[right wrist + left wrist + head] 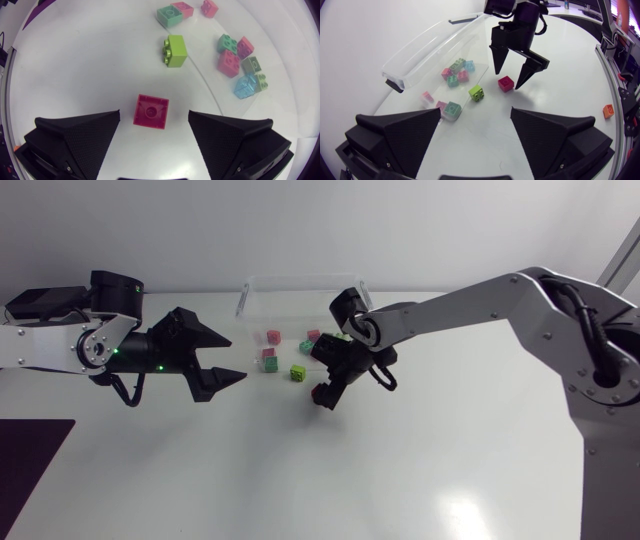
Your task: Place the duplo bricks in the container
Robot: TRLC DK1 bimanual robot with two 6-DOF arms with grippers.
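Head view: both arms over the white worktop (300, 480). The left claw (236, 358) hung released, its fingers spread wide with nothing between them, beside the bricks on their left-arm side. The right arm came in from its edge and reached to the middle. Its right claw (508, 80) pointed down, also released, and straddled a magenta brick (151, 111).

Right wrist view: the magenta brick lay flat on the worktop between the fingers (80, 135). A gap showed on each side, so neither finger touched it. It was well apart from the worktop's edges. A lime brick (175, 50) lay ahead of it, near but apart.

Left wrist view: the clear container (415, 55) stood behind the bricks, and its long rim ran beyond the right claw. A cluster of pink, green and pale-blue bricks (456, 72) lay inside it. The lime brick sat just by the near wall, on the outside. The pale-blue brick (246, 85) showed only in the wrist views.
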